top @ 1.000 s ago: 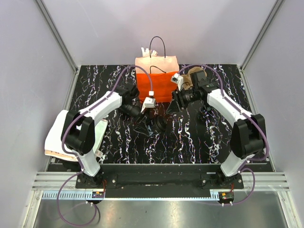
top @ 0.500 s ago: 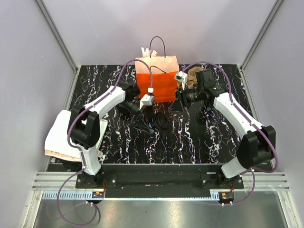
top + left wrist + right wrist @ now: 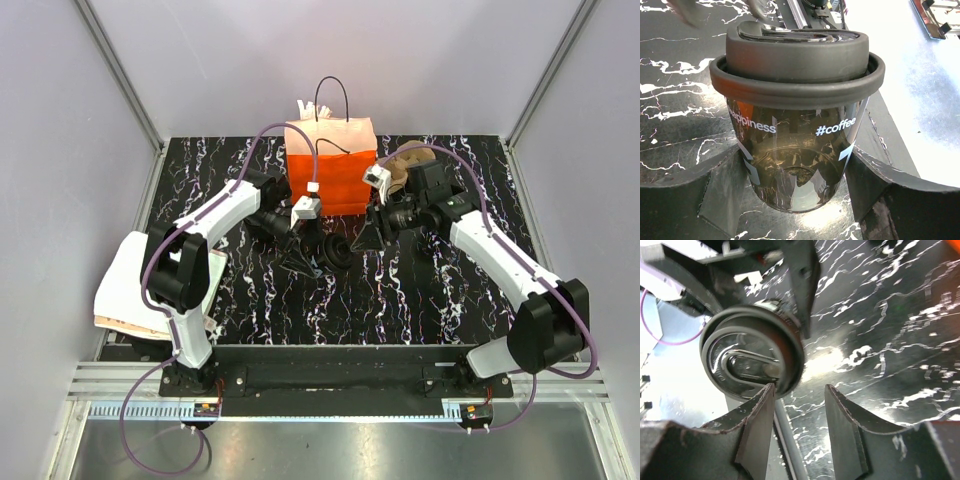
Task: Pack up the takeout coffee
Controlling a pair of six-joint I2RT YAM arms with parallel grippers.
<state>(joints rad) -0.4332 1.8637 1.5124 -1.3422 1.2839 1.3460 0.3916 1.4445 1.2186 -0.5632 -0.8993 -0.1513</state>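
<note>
The left claw (image 3: 796,170) is closed on the coffee (image 3: 795,65); both sides of the cup are pressed by its fingers below the lid (image 3: 747,357). The coffee is located at mid-table (image 3: 400,290), just in front of the bag (image 3: 330,165). The right claw (image 3: 800,388) is positioned partly open beside the lid. Nothing is gripped by it.

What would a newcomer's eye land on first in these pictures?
The bright orange paper bag standing at the back of the black marbled table stands out first. Just in front of it, the left hand grips a dark takeout coffee cup printed "#coffee", its lid turned toward the open right hand.
</note>
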